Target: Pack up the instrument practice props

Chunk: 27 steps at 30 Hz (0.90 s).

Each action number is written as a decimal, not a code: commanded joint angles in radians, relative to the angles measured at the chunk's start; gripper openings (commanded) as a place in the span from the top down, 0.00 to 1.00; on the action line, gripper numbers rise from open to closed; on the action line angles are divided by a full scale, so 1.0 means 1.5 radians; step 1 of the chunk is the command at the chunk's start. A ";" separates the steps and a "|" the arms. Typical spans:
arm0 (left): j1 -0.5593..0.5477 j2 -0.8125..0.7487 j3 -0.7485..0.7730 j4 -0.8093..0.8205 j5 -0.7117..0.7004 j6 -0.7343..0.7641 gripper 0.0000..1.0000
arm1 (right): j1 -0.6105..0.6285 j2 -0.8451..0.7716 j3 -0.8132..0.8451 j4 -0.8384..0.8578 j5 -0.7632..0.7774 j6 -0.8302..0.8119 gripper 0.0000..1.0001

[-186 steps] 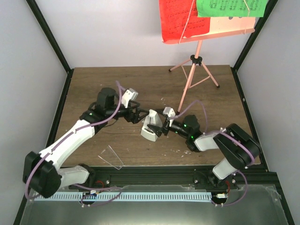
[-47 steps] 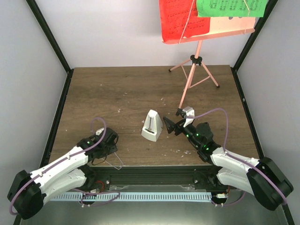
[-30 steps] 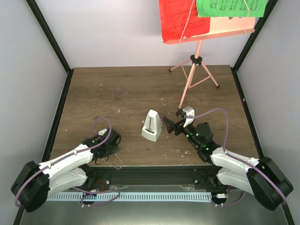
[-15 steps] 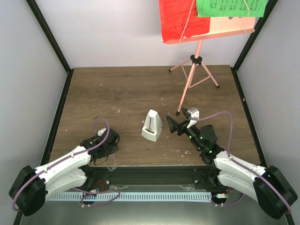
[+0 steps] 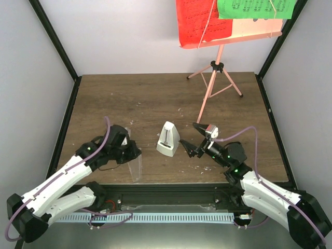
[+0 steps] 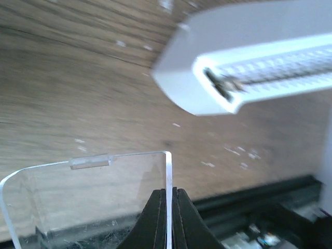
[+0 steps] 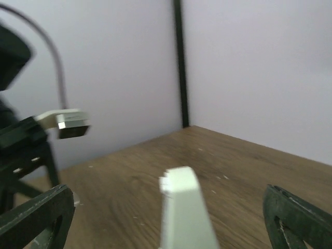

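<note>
Two arms low over the near half of the tabletop.

Left fingers: clamped shut on the right-hand edge of the clear cover. Cover held upright, pinched at its thin wall, over the near-left of the tabletop just ahead of the black rail. Hard to tell whether its lower edge touches the wood.

Right fingers: spread wide, gripping nothing. Moving just right of the metronome and pointed left at it. From the wrist camera, one finger out at each side of the frame with the metronome's white top between them and no contact visible.

Metronome: upright, mid-tabletop, between the two arms, uncovered. Front face with its scale and pendulum visible, blurred, in the left wrist view. Near the held cover but apart from it.

Music stand: pink, far right, tripod feet on the tabletop, desk up at the top of the overhead frame. Red page on the left of the desk, green page on the right, both with pale bands across them. Well apart from the left arm; front foot right by the right gripper's upper finger in the overhead view.
</note>
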 commanded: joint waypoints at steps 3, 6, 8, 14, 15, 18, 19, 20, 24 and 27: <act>0.018 0.040 0.073 0.011 0.259 -0.068 1.00 | 0.051 -0.025 0.013 0.054 -0.160 -0.061 0.00; 0.041 0.026 0.031 0.073 0.354 -0.172 1.00 | 0.153 -0.018 0.039 0.014 -0.095 -0.142 0.00; 0.052 0.005 -0.016 0.163 0.400 -0.260 1.00 | 0.224 0.000 0.059 0.000 -0.036 -0.200 0.00; 0.057 -0.036 -0.105 0.305 0.438 -0.435 1.00 | 0.367 0.082 0.108 -0.012 0.090 -0.319 0.00; 0.058 -0.038 -0.112 0.304 0.439 -0.446 1.00 | 0.389 0.100 0.121 -0.022 0.113 -0.346 0.00; 0.059 -0.049 -0.126 0.327 0.433 -0.475 1.00 | 0.431 0.139 0.147 -0.025 0.150 -0.384 0.02; 0.061 -0.050 -0.129 0.338 0.432 -0.483 1.00 | 0.433 0.145 0.149 -0.018 0.147 -0.381 0.03; 0.065 -0.052 -0.132 0.345 0.434 -0.491 1.00 | 0.433 0.148 0.149 -0.011 0.141 -0.373 0.05; 0.074 -0.058 -0.138 0.353 0.434 -0.504 1.00 | 0.466 0.156 0.157 -0.019 0.143 -0.364 0.12; 0.076 -0.057 -0.141 0.345 0.435 -0.503 1.00 | 0.481 0.150 0.148 -0.014 0.137 -0.345 0.11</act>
